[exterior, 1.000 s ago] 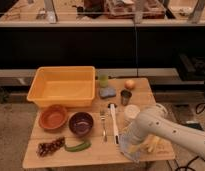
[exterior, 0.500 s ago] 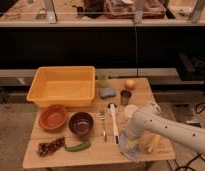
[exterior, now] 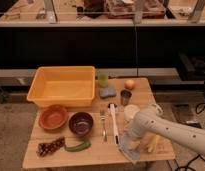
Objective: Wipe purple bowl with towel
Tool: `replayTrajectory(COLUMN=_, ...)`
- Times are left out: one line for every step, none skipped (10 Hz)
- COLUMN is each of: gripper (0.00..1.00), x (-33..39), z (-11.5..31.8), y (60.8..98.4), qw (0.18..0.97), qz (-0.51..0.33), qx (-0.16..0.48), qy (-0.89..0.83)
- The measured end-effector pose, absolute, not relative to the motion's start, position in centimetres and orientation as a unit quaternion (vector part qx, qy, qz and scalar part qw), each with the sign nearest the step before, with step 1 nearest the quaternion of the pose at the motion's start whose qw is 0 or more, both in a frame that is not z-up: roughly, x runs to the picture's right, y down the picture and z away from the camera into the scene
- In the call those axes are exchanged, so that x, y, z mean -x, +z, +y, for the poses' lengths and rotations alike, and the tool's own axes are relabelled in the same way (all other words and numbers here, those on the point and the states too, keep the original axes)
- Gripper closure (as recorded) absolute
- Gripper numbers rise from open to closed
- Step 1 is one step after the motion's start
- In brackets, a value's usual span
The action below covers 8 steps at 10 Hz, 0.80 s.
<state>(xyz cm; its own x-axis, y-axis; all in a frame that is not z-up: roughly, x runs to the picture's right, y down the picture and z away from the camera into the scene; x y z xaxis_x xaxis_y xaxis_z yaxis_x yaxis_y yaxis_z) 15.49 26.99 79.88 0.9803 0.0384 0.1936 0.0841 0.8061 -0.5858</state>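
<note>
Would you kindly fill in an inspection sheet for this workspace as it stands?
Surface: wooden table, crowded.
Job's things: purple bowl upright, left of centre; towel at front right edge.
Clutter: yellow tub, orange-brown bowl, green cup, blue sponge, fork, brush, metal cup.
Claw: open, down at the towel.
Cables: dark cable on the floor, right.
Surroundings: dark counter behind the table.
</note>
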Motion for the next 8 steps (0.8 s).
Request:
replayTrajectory(gripper=0.41, x=-15.53, z=27.25, y=80.28, qw=0.946, qz=-0.094, qx=0.312, qy=-0.011)
replayTrajectory(gripper=0.53, x=-15.48, z=27.24, y=80.53, qw=0.946, qz=-0.091, qx=0.312, qy=-0.011)
replayTrajectory(gripper=0.63, x=-15.61, z=27.29, y=80.28, qw=0.945, qz=-0.09, qx=0.314, qy=-0.011)
replayTrajectory(gripper=0.73, x=-15.74, z=27.27, y=80.07, qw=0.945, qz=-0.089, qx=0.315, qy=-0.012)
replayTrajectory(gripper=0.83, x=-15.87, z=27.2, y=79.87, qw=0.945, qz=-0.088, qx=0.316, qy=-0.013)
replayTrajectory(gripper=0.93, x=-16.13, z=27.41, y=79.68, qw=0.943, qz=-0.086, qx=0.32, qy=-0.014)
replayTrajectory(gripper=0.98, x=-16.25, z=27.32, y=79.72, qw=0.944, qz=-0.085, qx=0.318, qy=-0.014)
replayTrajectory(gripper=1.0, x=-16.28, z=27.31, y=79.69, qw=0.944, qz=-0.086, qx=0.318, qy=-0.012)
